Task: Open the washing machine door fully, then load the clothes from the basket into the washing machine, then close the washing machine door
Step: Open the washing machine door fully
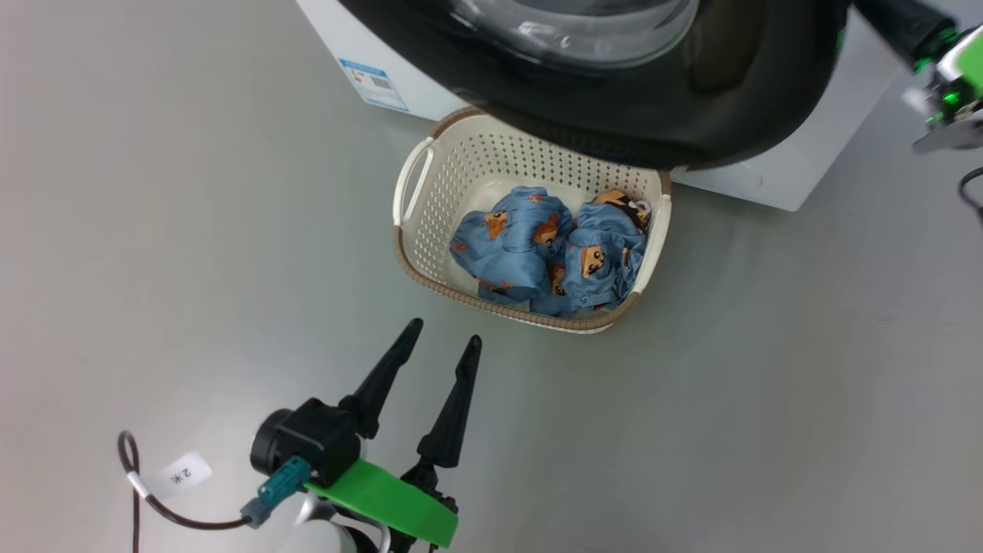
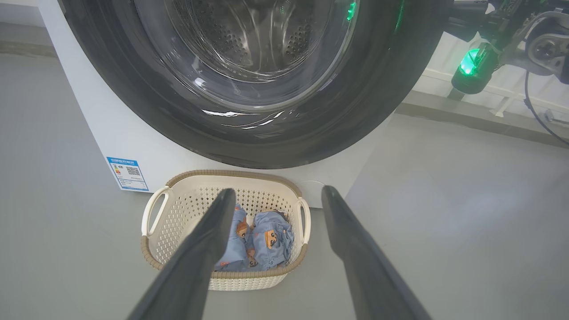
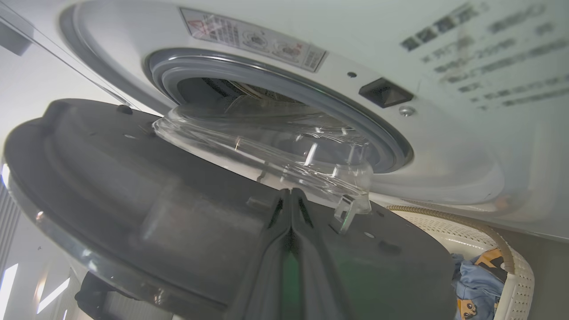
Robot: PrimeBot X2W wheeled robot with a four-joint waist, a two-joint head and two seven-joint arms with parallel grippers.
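While the washing machine door [image 1: 653, 115] stands only partly open, I see its glossy black rim hanging over the back edge of the basket [image 1: 411, 253]. The basket sits on the grey floor [image 1: 153, 230], right up against the front of the white washing machine [image 2: 102, 133]. Both blue bear-print clothes [image 1: 545, 246] lie bundled inside it, toward its right side.

My right gripper [image 3: 291, 195] is clenched, fingers together and grasping nothing. Its tips lie at the door's dark inner face, just beside the base of the clear glass bowl [image 3: 266, 142]. I cannot tell whether they press on it. Beyond them the grey gasket [image 3: 275, 84] rings the drum mouth.

My left gripper [image 1: 445, 331] is released, fingers spread wide, hovering above the floor near the basket's front rim and pointing toward it.

I judge the door-opening step unfinished, with these risks:

- The closed fingers have no hold on the door. On that smooth face they could slide off, or snag the clear latch hook next to them.
- A half-open door could swing back toward the machine.
- Reaching for the clothes now could knock the left arm against the overhanging door.
- A nudge could push the light basket aside.
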